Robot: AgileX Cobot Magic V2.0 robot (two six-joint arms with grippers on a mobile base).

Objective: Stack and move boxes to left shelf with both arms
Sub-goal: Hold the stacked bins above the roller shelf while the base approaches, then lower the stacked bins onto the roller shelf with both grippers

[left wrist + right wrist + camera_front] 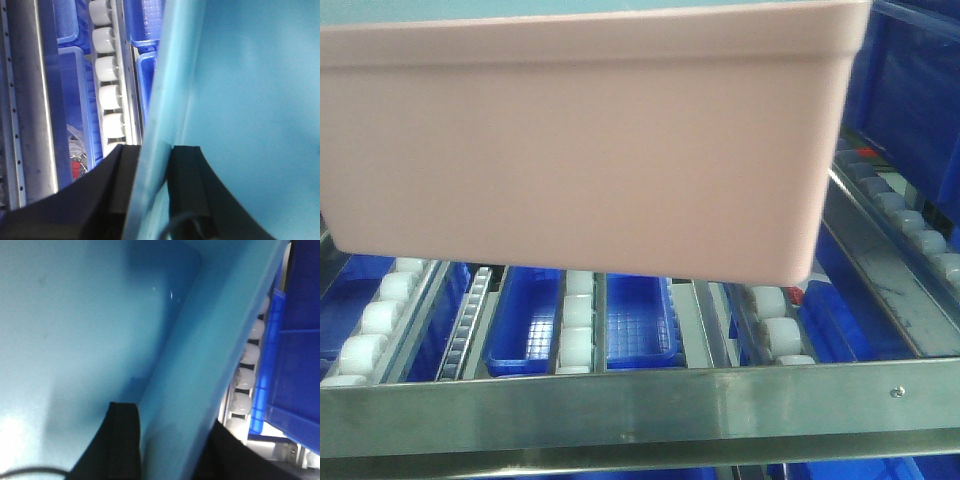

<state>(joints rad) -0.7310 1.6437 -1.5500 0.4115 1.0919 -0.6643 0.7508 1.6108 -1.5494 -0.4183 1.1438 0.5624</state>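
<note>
Left tool (146,195): 2 black fingers clamped on the side wall of the light blue bin (250,100), 1 finger outside the rim, 1 inside against the smooth inner face. Right tool (170,450): likewise closed over the opposite wall of the same bin, a matte black pad (122,440) inside and the other finger outside below the rounded rim. Bin plastic is matte with soft rounded edges and a curved inner corner. In the front view the pink bin (580,150) fills the upper frame, held in the air above the left shelf (640,400); only a thin blue strip shows at its top edge, so nesting cannot be confirmed there. Shelf: flat brushed-steel front bar, then sloping rails carrying white cylindrical rollers (578,330). Beyond and below, dark blue crates (640,325) with grid-patterned floors.
</note>
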